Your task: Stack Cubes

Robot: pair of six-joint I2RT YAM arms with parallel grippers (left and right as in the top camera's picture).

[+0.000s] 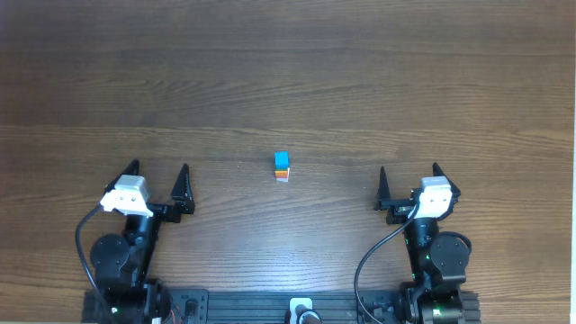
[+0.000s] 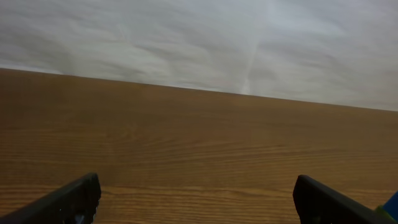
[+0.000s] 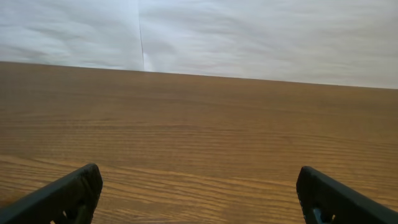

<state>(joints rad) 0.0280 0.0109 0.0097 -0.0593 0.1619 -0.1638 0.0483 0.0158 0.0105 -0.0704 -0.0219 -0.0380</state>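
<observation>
**Cubes stacked mid-table, both grippers released**

Left gripper (image 1: pixel 160 171) sat near the table's (image 1: pixel 288 72) front edge, fingers spread wide, holding nothing. Dead centre, between the two arms, stood the stack (image 1: pixel 282 167). It was small and upright, with a blue part next to a green one, orange at the near end, and a pale sliver at the foot too small to make out. Right gripper (image 1: pixel 408 171) was spread wide as well. The count was one stack and two grippers.
</observation>
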